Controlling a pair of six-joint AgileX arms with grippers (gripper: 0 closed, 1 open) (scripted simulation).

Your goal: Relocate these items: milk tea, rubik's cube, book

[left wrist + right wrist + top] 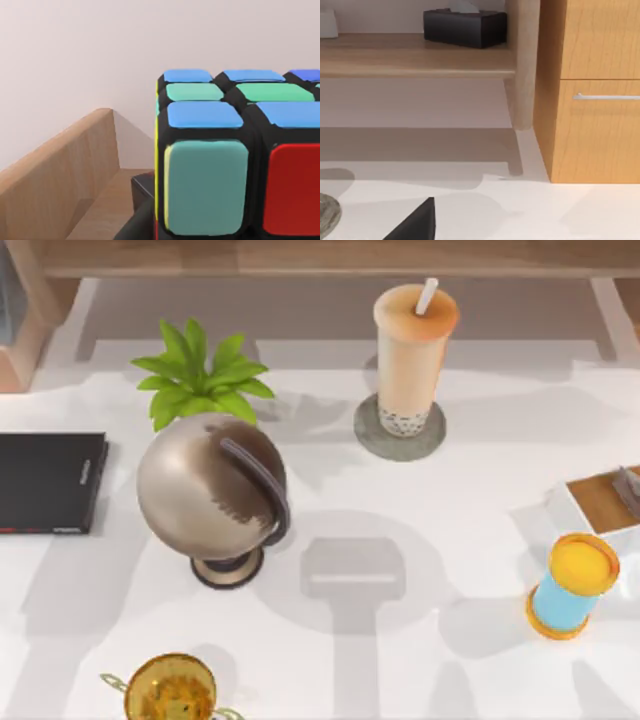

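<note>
The milk tea [411,360] stands upright on a round grey coaster [399,435] toward the far side of the white table [400,640], its orange lid and white straw on top, dark pearls at the bottom. Taking this cup as landmark: a leafy green plant [200,370] sits to its left, and a metallic globe [212,495] on a stand lies left of the cup and nearer the front edge, just in front of the plant. A flat black slab [50,482] rests at the far left edge, well apart from the cup. To the right of the cup and nearer the front stands a short blue cylinder [570,585] with yellow-orange ends, beside a white-rimmed brown tray [605,500]. A golden cup [170,690] sits at the front edge, left of the milk tea.

The left wrist view has the rubik's cube [235,155] very close, next to a wooden ledge [60,170]; whether the left gripper grasps it cannot be told.

In the right wrist view there is a wooden cabinet [595,90], a shelf with a black tissue box [465,27], and a dark finger [415,222] of the right gripper low in the picture; its state cannot be told
</note>
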